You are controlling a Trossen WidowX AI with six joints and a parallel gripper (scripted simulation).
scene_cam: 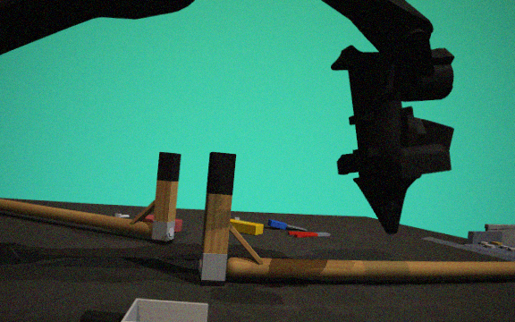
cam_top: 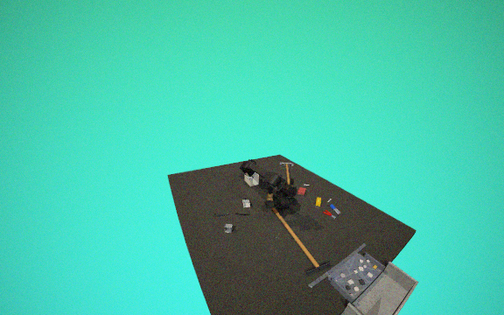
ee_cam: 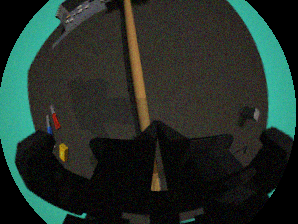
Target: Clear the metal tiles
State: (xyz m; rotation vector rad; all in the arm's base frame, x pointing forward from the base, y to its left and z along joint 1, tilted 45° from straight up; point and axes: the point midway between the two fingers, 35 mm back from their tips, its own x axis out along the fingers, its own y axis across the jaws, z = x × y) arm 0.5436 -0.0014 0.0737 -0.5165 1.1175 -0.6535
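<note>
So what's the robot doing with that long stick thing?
It isn't holding anything right now. Its gripper is shut and hangs in the air near the long scraper, which lies on the table. Lots of little tiles are on the metal plate, beside the catch box. The job is to push them in with the scraper, so there is plenty left to do.
</note>
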